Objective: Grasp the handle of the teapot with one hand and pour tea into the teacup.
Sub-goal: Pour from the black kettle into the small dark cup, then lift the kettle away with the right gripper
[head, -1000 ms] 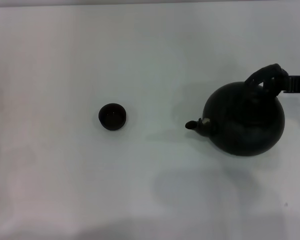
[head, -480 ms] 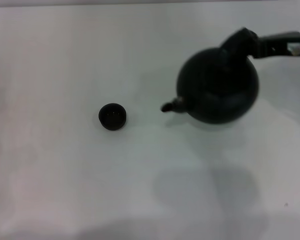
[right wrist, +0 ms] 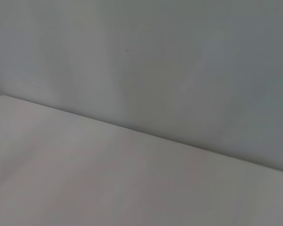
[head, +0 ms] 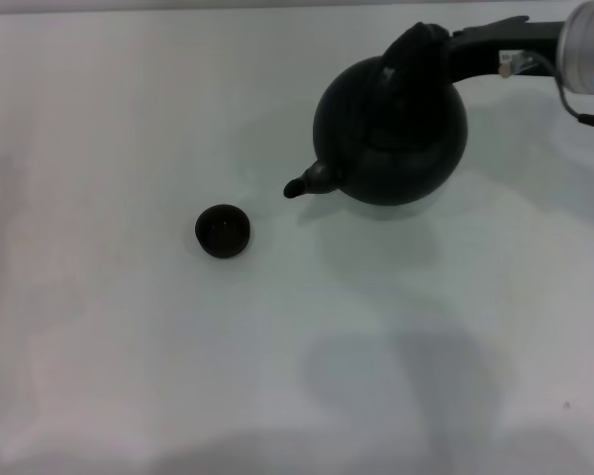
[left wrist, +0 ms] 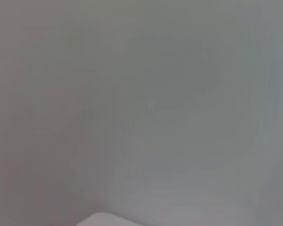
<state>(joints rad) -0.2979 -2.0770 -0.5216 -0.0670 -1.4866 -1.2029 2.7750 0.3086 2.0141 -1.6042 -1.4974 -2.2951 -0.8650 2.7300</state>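
The large matte-black teapot (head: 391,129) hangs in the air at the upper right of the head view, its short spout (head: 305,184) pointing left and down toward the teacup. My right gripper (head: 431,45) is shut on the teapot's black arched handle (head: 414,45), reaching in from the right edge. The tiny dark teacup (head: 223,231) stands on the white table, left of and below the spout tip, apart from it. The left gripper is out of view. Both wrist views show only blank pale surfaces.
The white table (head: 129,346) spreads all around the cup. The teapot's faint shadow (head: 406,386) lies on the table at the lower right. The right arm's silver housing with a blue light (head: 589,49) is at the top right corner.
My right gripper has lifted the teapot and carried it left and toward the far edge; the spout has come closer to the teacup. The teacup has not moved.
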